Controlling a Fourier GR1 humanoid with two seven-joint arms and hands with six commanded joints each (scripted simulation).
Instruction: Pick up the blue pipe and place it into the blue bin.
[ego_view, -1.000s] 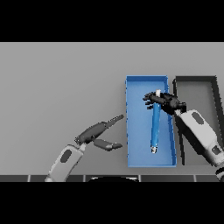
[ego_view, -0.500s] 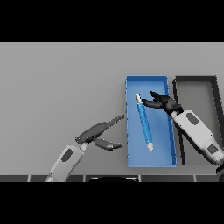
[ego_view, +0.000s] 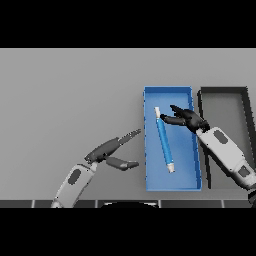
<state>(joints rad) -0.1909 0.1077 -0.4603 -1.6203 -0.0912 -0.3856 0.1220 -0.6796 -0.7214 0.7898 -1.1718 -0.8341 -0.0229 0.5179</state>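
Note:
The blue pipe (ego_view: 164, 140) lies flat inside the blue bin (ego_view: 172, 184), running from upper left to lower right, with pale ends. My right hand (ego_view: 183, 118) hovers over the bin's upper part, fingers straight and spread, tips close to the pipe's upper end but not curled round it. My left hand (ego_view: 113, 151) is over the table left of the bin, fingers straight and thumb apart, holding nothing.
A black bin (ego_view: 223, 91) stands directly right of the blue bin, partly covered by my right forearm. The grey table (ego_view: 70, 95) stretches to the left and back.
The pipe left my right hand and now lies flat in the blue bin, shifted left. The right hand opened and drew slightly down and left. The left hand barely moved.

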